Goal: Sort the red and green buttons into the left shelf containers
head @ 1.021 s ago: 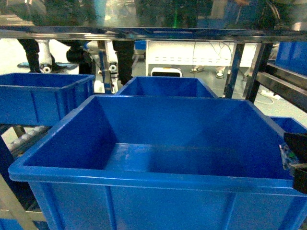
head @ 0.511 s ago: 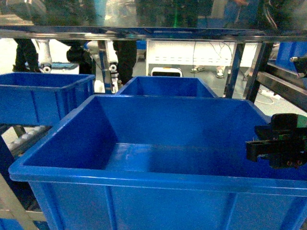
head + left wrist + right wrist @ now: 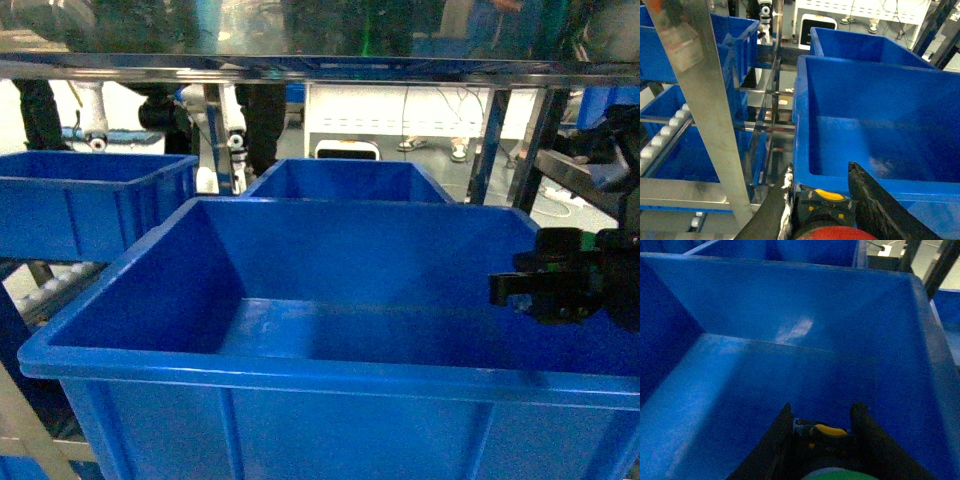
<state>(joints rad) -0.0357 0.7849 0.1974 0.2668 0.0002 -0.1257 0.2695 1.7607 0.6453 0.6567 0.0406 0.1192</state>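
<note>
In the left wrist view my left gripper [image 3: 821,172] is shut on the red button [image 3: 832,233], whose dark body with a yellow tab sits between the fingers. It hangs just outside the near-left corner of the big blue container [image 3: 801,115]. The left gripper is out of the head view. My right gripper [image 3: 822,410] is shut on the green button [image 3: 840,475] and hovers above that container's bare floor [image 3: 765,385]. From the head view the right gripper [image 3: 520,288] is over the right side of the front container [image 3: 330,372].
A second blue bin [image 3: 345,180] stands behind the front one and a third [image 3: 90,200] to the left. A metal shelf upright [image 3: 705,100] and roller tracks [image 3: 665,137] lie left of my left gripper. A shelf beam [image 3: 300,68] runs overhead.
My right gripper has come in from the right edge of the head view, moving left and up until it hangs over the front container's right side. The bins have not moved.
</note>
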